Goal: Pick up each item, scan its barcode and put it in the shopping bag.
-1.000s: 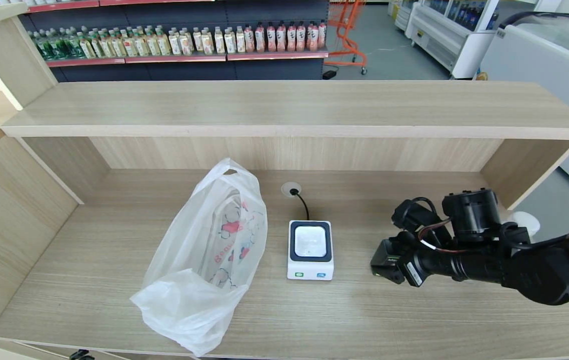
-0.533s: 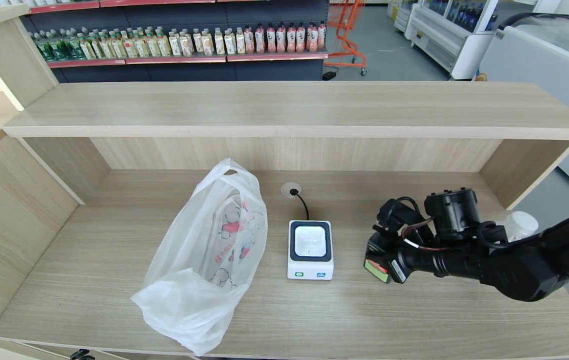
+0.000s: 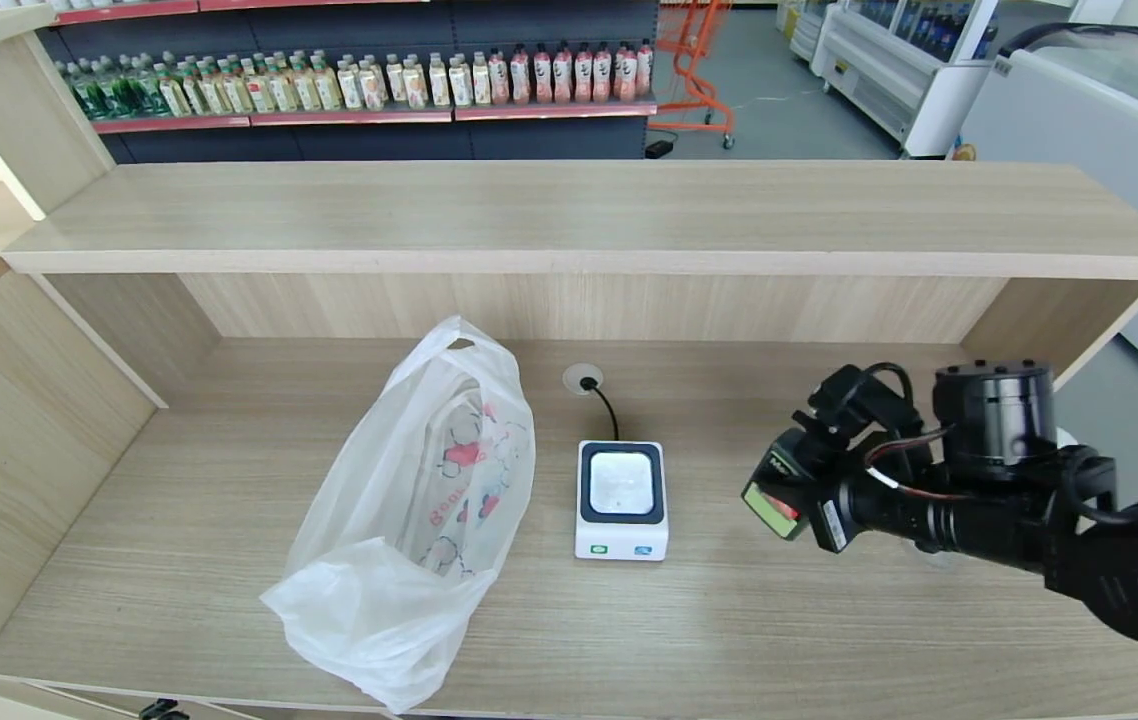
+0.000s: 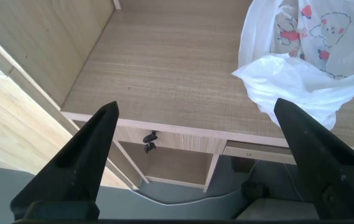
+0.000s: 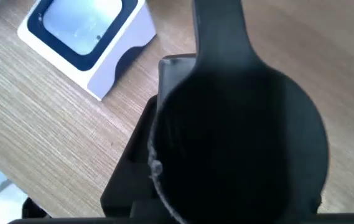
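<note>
While our right gripper (image 3: 791, 490) pinches a small dark item (image 3: 765, 503) with a green and red face over the tabletop (image 3: 729, 620), the scanner (image 3: 622, 498) sits just to its left, bare wood between them. Beyond lies the white shopping bag (image 3: 399, 560), a pink print on it, its bottom near the front edge. Our left gripper (image 4: 196, 106) hangs spread beyond that edge.

shopping bag (image 3: 379, 600) translucent white, pink bear print | scanner (image 3: 621, 497) white, navy frame | item (image 3: 772, 500) green, red
</note>
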You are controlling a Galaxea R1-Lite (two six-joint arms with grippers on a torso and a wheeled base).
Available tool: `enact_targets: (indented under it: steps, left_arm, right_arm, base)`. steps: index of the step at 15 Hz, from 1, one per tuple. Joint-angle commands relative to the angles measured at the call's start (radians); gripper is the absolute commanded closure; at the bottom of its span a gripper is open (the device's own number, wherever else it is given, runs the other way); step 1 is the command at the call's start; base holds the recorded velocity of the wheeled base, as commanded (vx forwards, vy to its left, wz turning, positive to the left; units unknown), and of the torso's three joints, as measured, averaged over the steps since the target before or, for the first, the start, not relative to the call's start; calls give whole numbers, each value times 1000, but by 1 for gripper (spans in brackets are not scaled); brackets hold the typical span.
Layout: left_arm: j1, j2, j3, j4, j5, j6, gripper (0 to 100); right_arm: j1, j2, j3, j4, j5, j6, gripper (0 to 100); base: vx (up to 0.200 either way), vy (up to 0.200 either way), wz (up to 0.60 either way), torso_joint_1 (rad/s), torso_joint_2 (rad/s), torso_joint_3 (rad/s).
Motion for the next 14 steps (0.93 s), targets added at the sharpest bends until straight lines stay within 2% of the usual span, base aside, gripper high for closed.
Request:
enact_targets:
  steps: [1, 3, 4, 5, 7, 10, 11, 12, 13, 14]
  left_arm:
    - [0, 0, 0, 0, 1, 0, 0]
    - [0, 0, 0, 0, 1, 0, 0]
    - [0, 0, 0, 0, 1, 0, 0]
    - [0, 0, 0, 0, 1, 0, 0]
    - [0, 0, 0, 0, 1, 0, 0]
    - [0, 0, 0, 0, 1, 0, 0]
    - [0, 0, 0, 0, 1, 0, 0]
    - [0, 0, 0, 0, 1, 0, 0]
    - [0, 0, 0, 0, 1, 0, 0]
    - [0, 0, 0, 0, 1, 0, 0]
  right_arm:
    - [-39, -300, 123, -14, -2, -22, 100]
    - [-109, -407, 195, -10, 1, -277, 100]
    - [-169, -455, 209, -13, 29, -553, 100]
    - [-197, -466, 212, -13, 97, -714, 100]
    - [-208, -444, 215, 0, 310, -1070, 100]
    - [-200, -364, 222, 95, 469, -1674, 100]
    - [-194, -370, 221, 115, 498, -1772, 100]
    - [-109, -392, 222, 162, 595, -2007, 100]
    - [-59, -384, 215, 225, 629, -2114, 100]
    - [-47, -364, 219, 293, 641, -2165, 100]
  base:
    - [0, 0, 0, 0, 0, 0]
    - [0, 0, 0, 0, 0, 0]
    - [0, 0, 0, 0, 0, 0]
    - [0, 0, 0, 0, 0, 0]
    - [0, 0, 0, 0, 0, 0]
    - [0, 0, 0, 0, 0, 0]
    - [0, 0, 0, 0, 0, 0]
    - [0, 0, 0, 0, 0, 0]
    - [0, 0, 0, 0, 0, 0]
    - [0, 0, 0, 0, 0, 0]
